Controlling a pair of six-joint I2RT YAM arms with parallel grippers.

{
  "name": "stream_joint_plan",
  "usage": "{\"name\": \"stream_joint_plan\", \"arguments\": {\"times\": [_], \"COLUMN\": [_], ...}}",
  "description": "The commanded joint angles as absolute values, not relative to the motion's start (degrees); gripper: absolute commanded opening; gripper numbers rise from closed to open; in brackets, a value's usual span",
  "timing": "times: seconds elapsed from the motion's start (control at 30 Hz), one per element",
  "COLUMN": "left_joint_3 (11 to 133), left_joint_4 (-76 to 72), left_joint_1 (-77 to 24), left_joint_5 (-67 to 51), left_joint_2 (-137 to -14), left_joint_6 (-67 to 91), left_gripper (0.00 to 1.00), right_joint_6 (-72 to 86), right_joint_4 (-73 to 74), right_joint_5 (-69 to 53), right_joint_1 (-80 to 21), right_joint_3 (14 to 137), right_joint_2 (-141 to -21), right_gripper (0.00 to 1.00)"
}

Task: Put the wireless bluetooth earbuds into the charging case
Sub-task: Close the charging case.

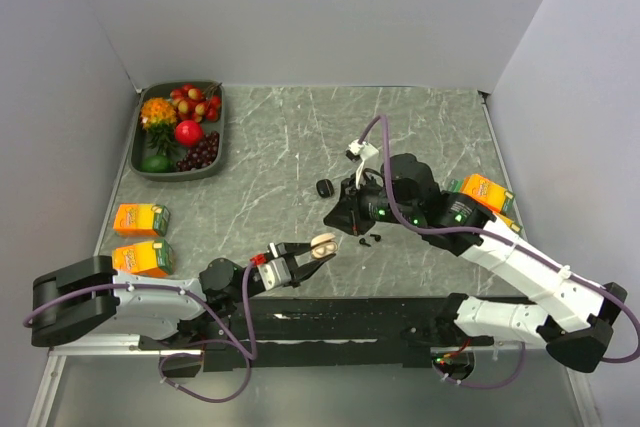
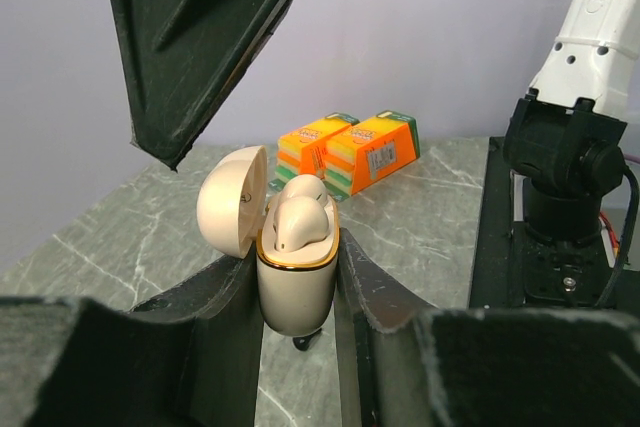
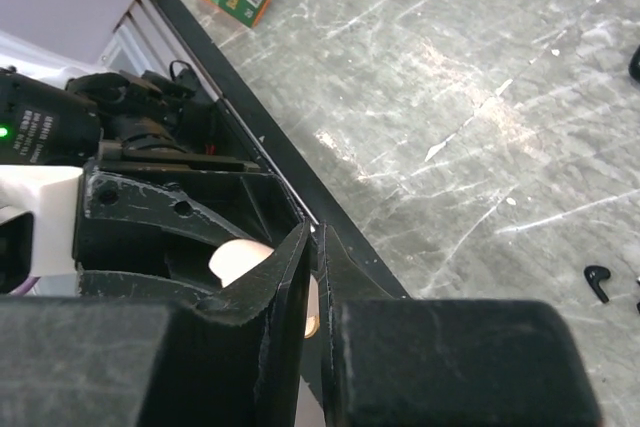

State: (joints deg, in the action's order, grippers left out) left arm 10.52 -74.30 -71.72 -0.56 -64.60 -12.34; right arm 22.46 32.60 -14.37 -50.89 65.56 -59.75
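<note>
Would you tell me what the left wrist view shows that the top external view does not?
Left wrist only: two cream earbuds seated inside the open cream gold-rimmed charging case. Top external only: the dark grey tray of fruit and two orange cartons near it. Both: that case, clamped in the left end effector, and the right-side orange cartons.

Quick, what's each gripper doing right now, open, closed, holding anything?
Left gripper: closed on the open beige charging case, two earbuds seated inside.
Right gripper: nearly closed just above that case; whether it holds anything cannot be told.
</note>
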Motion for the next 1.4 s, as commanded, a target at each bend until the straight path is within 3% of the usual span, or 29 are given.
{"name": "stream_joint_plan", "arguments": {"times": [0.0,0.9,1.1,1.23,1.37], "left_joint_3": [10.55,10.99,11.25,10.99,12.03], "left_joint_4": [-89.82,-89.74,-89.56,-90.87,-81.77], "left_joint_1": [-72.16,-72.16,-72.07,-71.37,-66.99], "left_joint_5": [1.67,2.72,3.42,11.74,16.43], "left_joint_2": [-63.63,-63.46,-64.42,-65.92,-62.41], "left_joint_6": [-11.78,-12.48,-11.87,-8.01,5.60], "left_gripper": [0.01,0.01,0.01,0.01,0.01], "right_joint_6": [22.15,23.64,24.87,25.22,24.35], "right_joint_4": [29.09,29.71,28.83,28.21,28.48], "right_joint_5": [-15.64,-15.47,-11.35,-4.85,2.00], "right_joint_1": [-51.68,-57.57,-57.57,-57.48,-57.48], "right_joint_3": [66.19,61.26,60.47,62.05,63.37], "right_joint_2": [-58.27,-55.55,-52.21,-47.47,-45.18], "right_gripper": [0.14,0.12,0.14,0.18,0.21]}}
